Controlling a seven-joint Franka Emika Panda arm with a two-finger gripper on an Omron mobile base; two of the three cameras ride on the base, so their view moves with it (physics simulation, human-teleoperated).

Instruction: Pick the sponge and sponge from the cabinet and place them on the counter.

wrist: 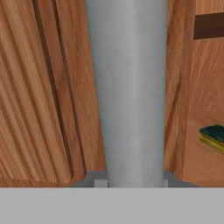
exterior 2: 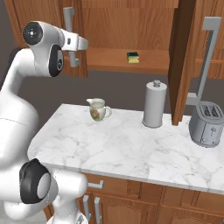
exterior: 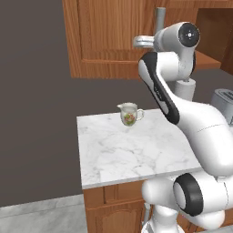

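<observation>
Pincer (exterior 2: 75, 59) closed on the grey bar handle (exterior 2: 68, 26) of the left cabinet door, near the upper left of the right base view; in the hand view that handle (wrist: 127, 87) runs as a wide grey column down the middle of the frame, with wooden door panels on both sides.

One sponge (exterior 2: 133, 57) lies on the cabinet shelf (exterior 2: 113, 61) at the upper middle of the right base view, yellow below and dark green on top. In the hand view it sits at the right edge (wrist: 213, 136), on the shelf beyond the handle and the door edge. Whether a second sponge lies under or behind it I cannot tell.

Between the pincer and the sponge stands the left door (exterior 2: 48, 26) with its handle. At the right, the other door (exterior 2: 181, 61) hangs open, edge toward the camera, its long grey handle (exterior 2: 206, 61) facing outward.

On the white marble surface (exterior 2: 122, 148) below, a floral jug (exterior 2: 98, 109) stands left of middle, a grey paper-towel roll (exterior 2: 154, 104) on its holder stands upright right of middle, directly under the shelf's right part, and a grey toaster (exterior 2: 205, 124) sits at the right edge. In the left base view the jug (exterior: 129, 113) stands at the far edge of the surface (exterior: 118, 154), and the arm's white links cover the right half of the frame, with the toaster (exterior: 224, 102) just showing at the right edge.
</observation>
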